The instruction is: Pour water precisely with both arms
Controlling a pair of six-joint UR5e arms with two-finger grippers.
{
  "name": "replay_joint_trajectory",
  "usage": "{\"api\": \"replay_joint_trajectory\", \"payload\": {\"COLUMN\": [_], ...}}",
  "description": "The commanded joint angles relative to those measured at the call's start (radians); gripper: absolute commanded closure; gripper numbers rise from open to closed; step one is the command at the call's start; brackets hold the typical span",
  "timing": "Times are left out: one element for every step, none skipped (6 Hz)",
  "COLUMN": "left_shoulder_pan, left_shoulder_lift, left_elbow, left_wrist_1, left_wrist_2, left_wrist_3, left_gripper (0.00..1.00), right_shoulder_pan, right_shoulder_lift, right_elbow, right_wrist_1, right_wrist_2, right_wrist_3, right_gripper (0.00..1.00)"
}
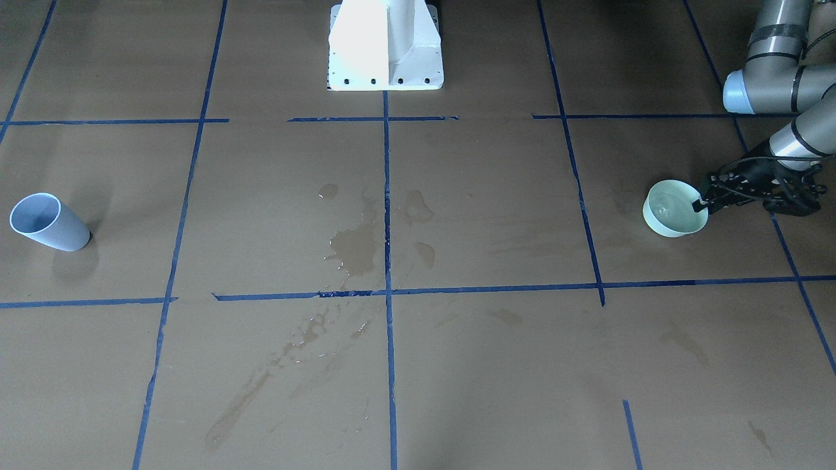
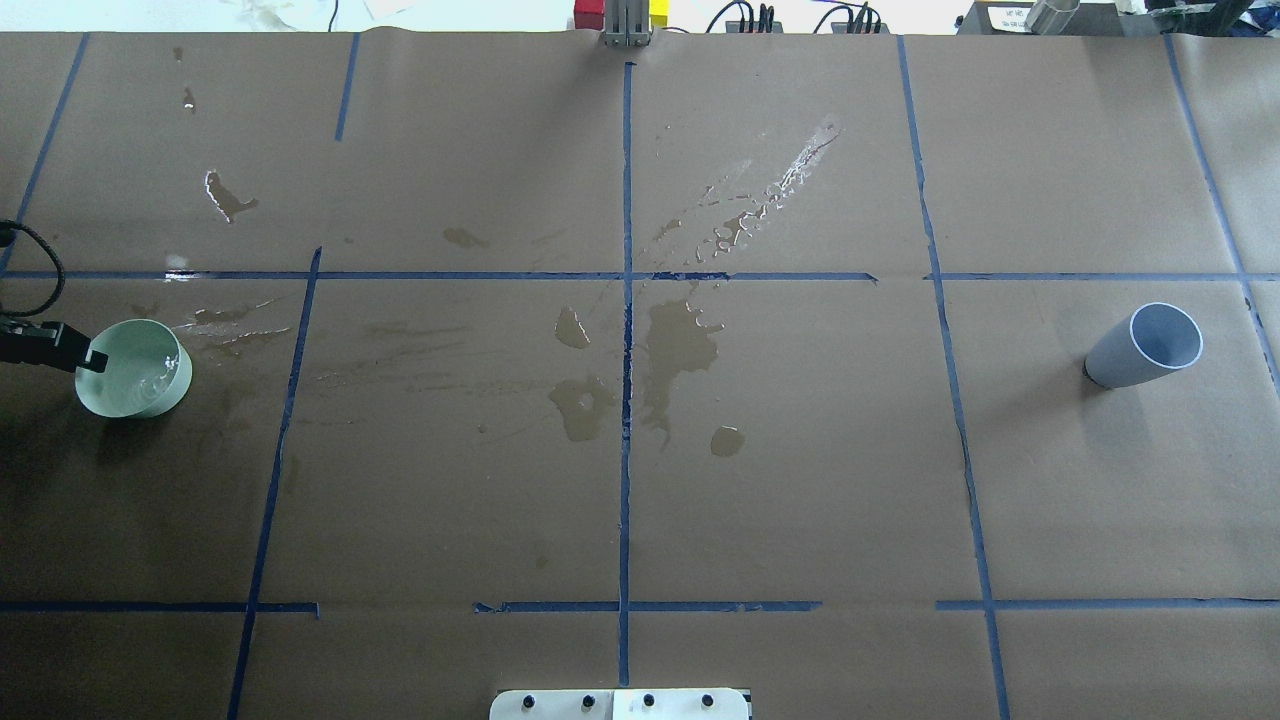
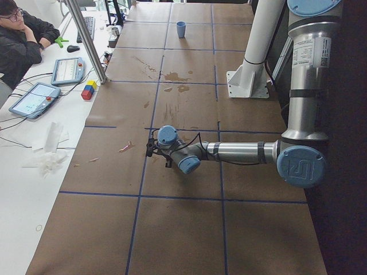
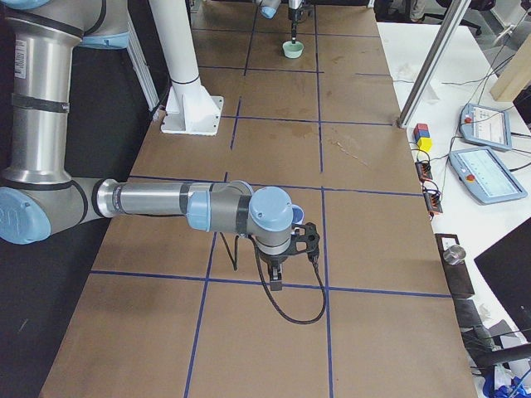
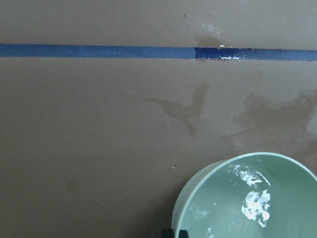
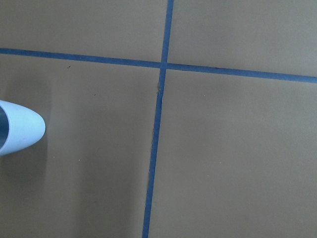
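A pale green cup stands on the brown paper at my left side, also in the front view and far off in the right exterior view. Water glints inside it. My left gripper is opening around the cup's near rim; it also shows in the front view, and its tips straddle the rim in the left wrist view. A light blue cup stands at my right side, also in the front view and at the right wrist view's edge. My right gripper hangs beside it; it is open.
Wet blotches and streaks of old spill mark the paper's middle. The white pedestal stands at the robot's edge. Blue tape lines grid the table. An operator, tablets and coloured blocks are along the far side.
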Motion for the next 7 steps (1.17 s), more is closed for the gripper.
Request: {"api": "replay_joint_trajectory", "payload": {"left_shoulder_pan": [-0.001,-0.014,-0.032,-0.100,-0.197,-0.278,-0.384], "left_shoulder_lift": [-0.002,-0.001,0.001,0.001,-0.001,-0.001,-0.002], "left_elbow": [-0.008,-0.005,-0.002,-0.028,-0.090,-0.206,-0.294], "left_wrist_1": [0.002,0.011,0.020,0.138,0.340,0.605,0.869], "left_wrist_2": [-0.001,-0.001,-0.002,-0.026,-0.057,-0.057,-0.054], "left_wrist_3": [0.015,0.070,0.161,0.313,0.519,0.681,0.843], "left_gripper": [0.00,0.00,0.00,0.00,0.00,0.00,0.00], "right_shoulder_pan": [-0.003,-0.008,-0.012,-0.015,-0.021,-0.032,-0.040], "right_shoulder_lift": [0.000,0.000,0.000,0.000,0.000,0.000,0.000], "right_elbow": [-0.002,-0.002,-0.002,0.000,0.000,0.000,0.000], "right_wrist_1": [0.001,0.001,0.001,0.003,0.006,0.006,0.006], "right_wrist_2": [0.002,0.002,0.002,0.003,0.003,0.003,0.002], "right_wrist_3": [-0.006,-0.008,-0.006,-0.008,-0.006,-0.005,-0.003], "right_gripper": [0.00,0.00,0.00,0.00,0.00,0.00,0.00]}}
